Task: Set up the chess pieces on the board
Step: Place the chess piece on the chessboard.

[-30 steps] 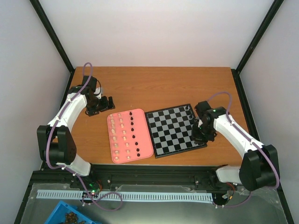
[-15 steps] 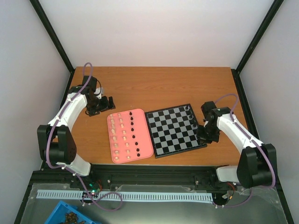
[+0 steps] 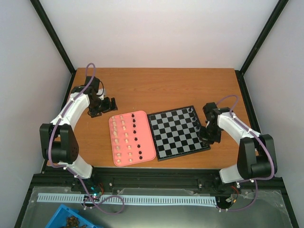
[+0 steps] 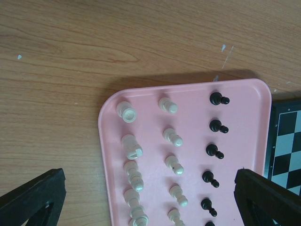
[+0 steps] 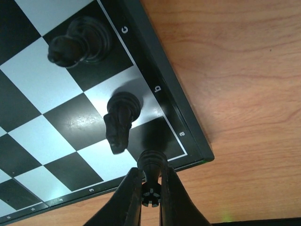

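The board lies right of centre, with several black chess pieces on its far right squares. In the right wrist view my right gripper is shut on a black rook, held upright just above the board's corner square marked "a". A black knight and another black piece stand on the neighbouring squares. My left gripper hangs wide open above the far end of the pink tray. The tray holds cream pieces and black pawns.
The pink tray sits just left of the board, almost touching it. Brown tabletop stretches behind both. Black frame posts rise at the table's far corners. A blue bin lies below the near edge.
My right gripper has shifted a little to the right, toward the board's right edge, still holding the rook. The left arm has stayed put.
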`<action>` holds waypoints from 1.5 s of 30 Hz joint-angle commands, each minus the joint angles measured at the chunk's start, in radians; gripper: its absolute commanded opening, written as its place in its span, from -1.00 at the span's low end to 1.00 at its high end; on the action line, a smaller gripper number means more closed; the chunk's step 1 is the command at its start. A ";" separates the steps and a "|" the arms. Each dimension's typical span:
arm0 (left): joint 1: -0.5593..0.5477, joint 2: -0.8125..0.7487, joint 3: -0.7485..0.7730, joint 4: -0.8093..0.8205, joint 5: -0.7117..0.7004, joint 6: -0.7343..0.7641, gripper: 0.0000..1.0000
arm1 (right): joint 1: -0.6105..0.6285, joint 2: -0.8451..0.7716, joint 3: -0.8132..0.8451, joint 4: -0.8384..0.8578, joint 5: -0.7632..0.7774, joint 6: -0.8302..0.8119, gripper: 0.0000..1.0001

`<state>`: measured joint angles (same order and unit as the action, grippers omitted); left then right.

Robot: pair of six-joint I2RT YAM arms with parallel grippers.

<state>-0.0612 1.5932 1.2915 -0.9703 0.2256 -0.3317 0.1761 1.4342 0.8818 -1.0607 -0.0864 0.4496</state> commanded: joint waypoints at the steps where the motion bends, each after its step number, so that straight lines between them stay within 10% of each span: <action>1: -0.007 0.020 0.051 -0.018 -0.011 0.004 0.99 | -0.010 0.015 -0.003 0.030 0.002 -0.009 -0.95; 21: -0.007 0.029 0.051 -0.017 -0.012 0.005 0.99 | -0.011 0.027 -0.045 0.061 0.036 -0.005 -0.89; 30: -0.007 0.025 0.048 -0.016 -0.012 0.005 0.99 | -0.011 -0.030 -0.028 0.049 0.010 -0.016 -0.22; 45: -0.008 0.019 0.065 -0.024 -0.014 0.004 0.99 | 0.150 -0.022 0.342 -0.076 0.093 -0.034 0.03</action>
<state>-0.0620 1.6157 1.3064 -0.9749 0.2138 -0.3317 0.2142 1.3457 1.0588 -1.1164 -0.0483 0.4263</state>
